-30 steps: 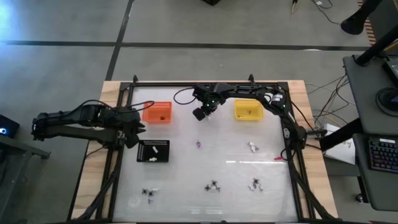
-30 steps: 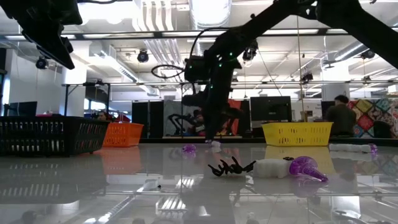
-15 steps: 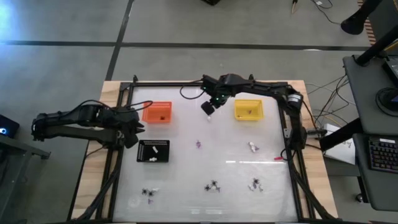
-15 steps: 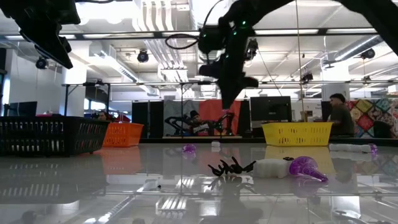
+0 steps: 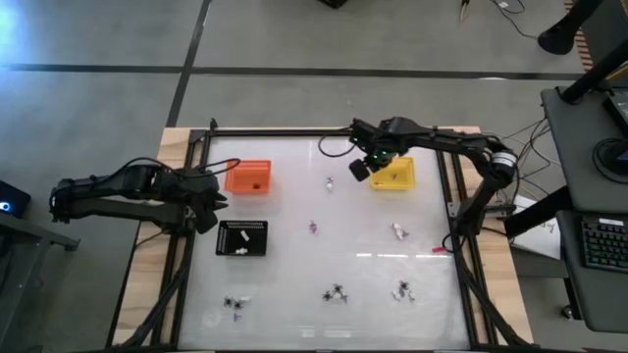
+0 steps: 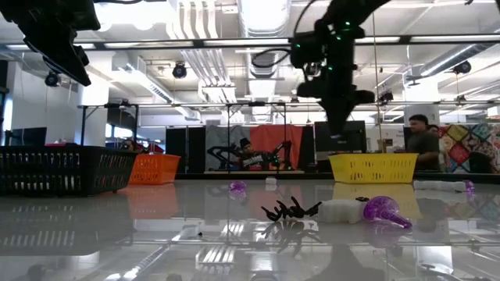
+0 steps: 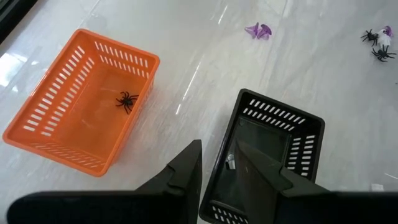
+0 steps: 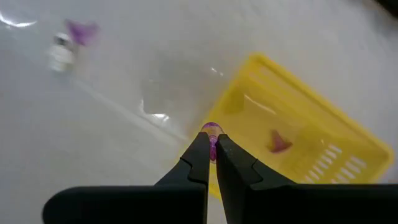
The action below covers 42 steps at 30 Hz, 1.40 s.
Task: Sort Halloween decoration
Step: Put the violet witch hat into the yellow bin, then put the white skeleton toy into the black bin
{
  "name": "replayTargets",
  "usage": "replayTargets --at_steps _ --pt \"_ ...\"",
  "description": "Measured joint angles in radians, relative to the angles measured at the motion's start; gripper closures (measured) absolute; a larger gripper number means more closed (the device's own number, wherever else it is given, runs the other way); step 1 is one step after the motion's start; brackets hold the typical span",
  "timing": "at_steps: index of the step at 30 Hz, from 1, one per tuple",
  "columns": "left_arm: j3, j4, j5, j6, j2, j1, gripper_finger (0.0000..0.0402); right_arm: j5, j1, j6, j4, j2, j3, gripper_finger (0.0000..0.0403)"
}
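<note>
Held trinket: we see a small purple piece (image 8: 211, 132) pinched at the tips of the right gripper (image 8: 211, 149), above the near edge of the yellow tray (image 8: 323, 124).
Right gripper: fingers (image 8: 198, 160) drawn together on the purple piece; in the high view it (image 5: 361, 169) hangs just left of the yellow tray (image 5: 406, 182), raised off the surface (image 5: 373, 284).
Yellow tray contents: one brownish-purple trinket (image 8: 278, 142) lies inside.
Orange tray: we count one black spider (image 7: 126, 100) in the orange tray (image 7: 37, 112), at the surface's back left.
Black tray: the black tray (image 7: 311, 143) stands just beside the orange one; white pieces (image 5: 242, 236) show in it from above.
Loose trinkets, middle: a small white one (image 5: 330, 181), a purple one (image 5: 313, 227), a white one (image 5: 398, 232).
Loose trinkets, front edge: black spider-like ones with white bits at left (image 5: 234, 303), centre (image 5: 338, 292) and right (image 5: 402, 290).
Left gripper: it (image 7: 214, 158) hovers by the near end of the black tray, fingers (image 7: 186, 171) a narrow way apart, holding nothing we can see.
</note>
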Motion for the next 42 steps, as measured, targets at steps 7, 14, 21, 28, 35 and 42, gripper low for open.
replayTargets --at_steps 7,14,21,28,35,42 --pt "0.000 0.000 0.000 0.000 0.001 0.000 0.0325 -0.002 -0.058 0.008 0.031 -0.062 -0.148 0.0394" --pt "0.000 0.001 0.000 0.000 0.001 0.000 0.0325 -0.003 -0.075 0.032 0.034 -0.056 -0.206 0.0394" --pt "0.000 0.001 0.000 0.000 0.001 0.000 0.0325 -0.001 -0.074 0.065 0.041 -0.056 -0.221 0.0372" --pt "0.000 0.001 0.000 0.000 0.001 0.000 0.0325 0.050 -0.070 0.066 0.041 -0.056 -0.203 0.0315" --pt "0.000 0.030 0.000 -0.004 0.001 0.000 0.0325 0.050 -0.070 0.066 0.040 -0.056 -0.176 0.0276" --pt "0.000 0.046 0.123 -0.127 0.015 0.000 0.0325 0.047 -0.061 0.067 0.039 -0.056 -0.107 0.0266"
